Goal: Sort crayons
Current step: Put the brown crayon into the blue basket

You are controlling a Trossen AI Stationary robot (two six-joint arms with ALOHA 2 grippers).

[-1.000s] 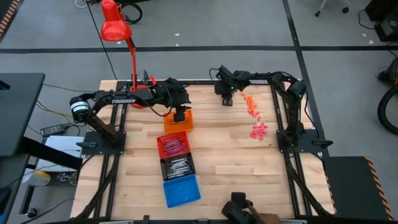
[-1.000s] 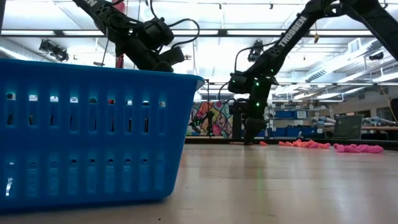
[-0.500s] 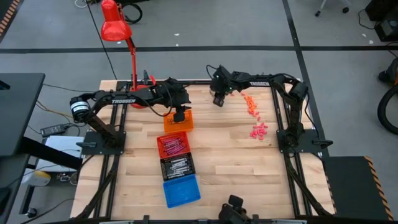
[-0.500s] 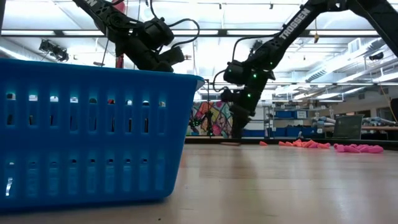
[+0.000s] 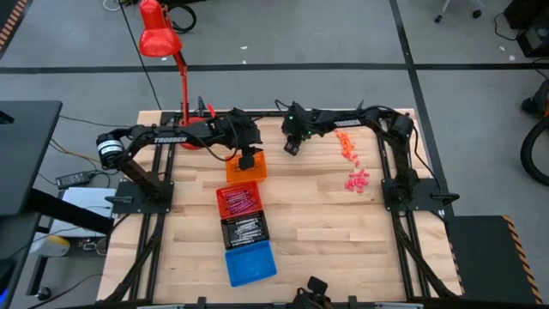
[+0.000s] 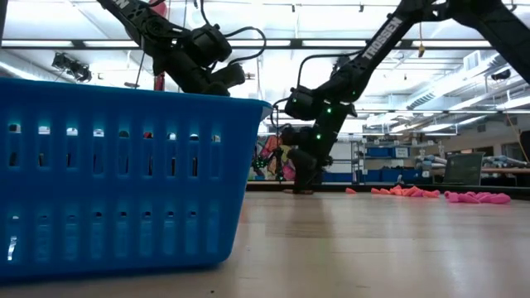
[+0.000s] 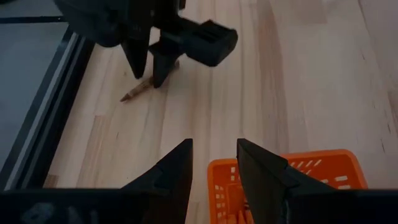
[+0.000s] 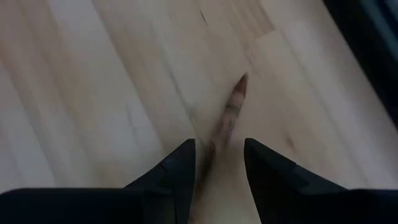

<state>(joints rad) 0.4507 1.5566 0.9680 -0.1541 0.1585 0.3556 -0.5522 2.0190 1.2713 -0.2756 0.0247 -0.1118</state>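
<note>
- Starting at the front edge of the table [image 5: 326, 232], you find a blue tray [image 5: 250, 263]. It fills the left foreground of the low view.
- Just behind it comes a black tray [image 5: 244, 230] holding pale crayons [image 5: 245, 228], then a red tray [image 5: 238, 200] holding purple crayons [image 5: 238, 201]. These trays lie close together in one line running away from the front edge.
- To the right, well apart from the trays, a pink-red pile [image 5: 357, 179] of loose crayons lies on the bare wood.
- An orange tray [image 5: 245, 166] ends the line on the far side. Its contents are too small to confirm from above.
- Your left gripper [image 5: 247, 160] hangs over the orange tray. Its fingers stand narrowly apart with nothing between them.
- Your right gripper [image 5: 292, 146] is to the right of the orange tray and slightly farther back, down at table level in the low view.
- It is set narrow on a single crayon [image 8: 231, 112]. One end sits between the fingers, and the rest points away along the wood with its tip on or just above the boards.
- Beyond the pink-red pile, an orange pile [image 5: 346, 144] of crayons trails toward the far right corner, near the right arm.
- At the far left corner, a red lamp [image 5: 159, 39] rises on its stem behind the left arm.
</note>
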